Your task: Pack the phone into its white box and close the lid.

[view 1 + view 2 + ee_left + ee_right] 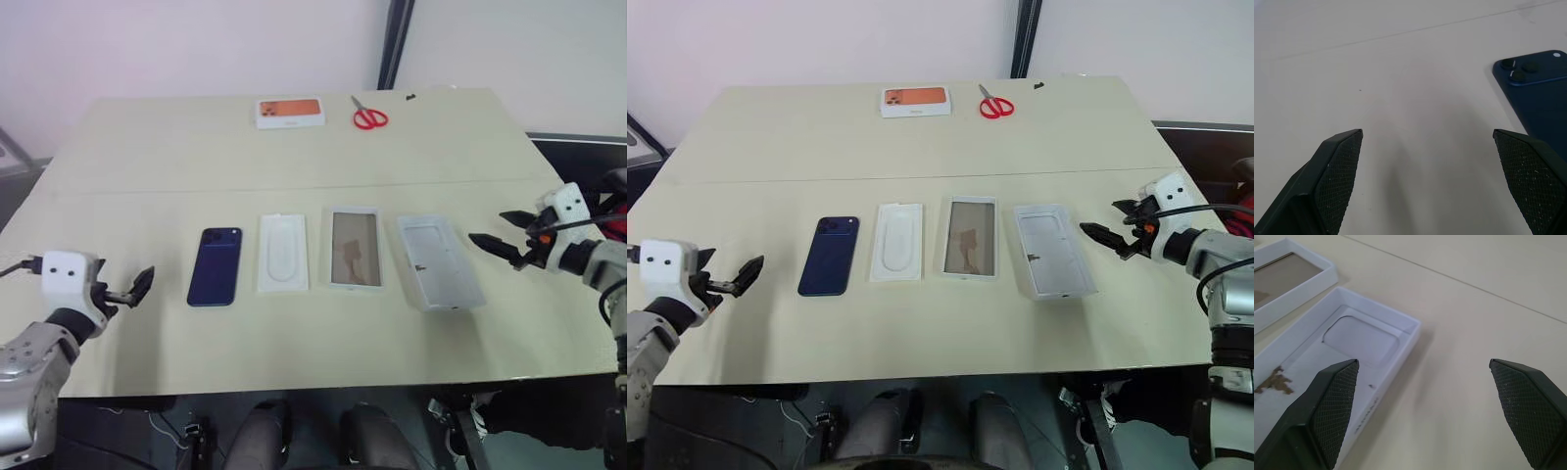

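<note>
The dark blue phone lies back up on the table, left of centre. The white box, a shallow tray with a thin rim and a brownish inside, sits in the middle. Right of it the deeper lid lies inside up. My left gripper hovers open to the left of the phone, empty; the left wrist view has the phone past one finger. My right gripper is open just right of the lid, touching nothing. In the right wrist view the lid and box lie to the left.
A flat white insert card lies between phone and box. At the table's far edge sit a white box with orange print and red scissors. The table's near edge runs close below the row.
</note>
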